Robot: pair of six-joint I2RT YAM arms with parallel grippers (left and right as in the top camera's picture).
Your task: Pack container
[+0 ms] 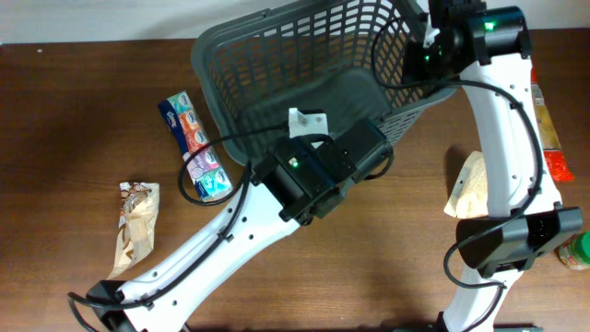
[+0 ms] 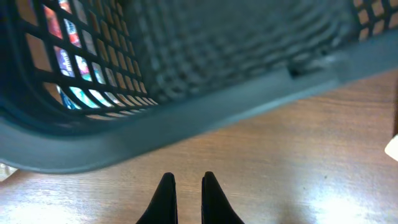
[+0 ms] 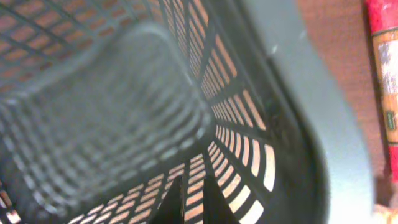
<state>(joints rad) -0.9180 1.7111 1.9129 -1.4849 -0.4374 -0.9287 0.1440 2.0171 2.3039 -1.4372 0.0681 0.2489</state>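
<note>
Just short of the near rim of the container (image 2: 205, 112), our left gripper (image 2: 186, 202) hangs high over the table (image 2: 298, 162). Its two black fingers (image 2: 163, 199) are drawn almost together, with only a thin slit of wood showing between them, and we see nothing in their hold. The thick grey rim crosses the left wrist view right ahead of the fingertips, and through the lattice wall beyond it we make out a colourful packet (image 2: 65, 68) lying outside. Our right gripper (image 3: 193, 205) is down inside the container at its far right corner, close to the slotted wall; its dark fingertips merge with the dark lattice, but they are shut, and we cannot tell whether they hold anything thin. From overhead the container sits at the far middle of the table, turned at an angle. The colourful packet lies just beside its near left corner, and a crumpled brown snack bag (image 1: 136, 226) lies well apart to the left. To the right we see a beige bag (image 1: 468, 184), a long red packet (image 1: 551, 138) and a green item (image 1: 576, 251) at the frame's edge
</note>
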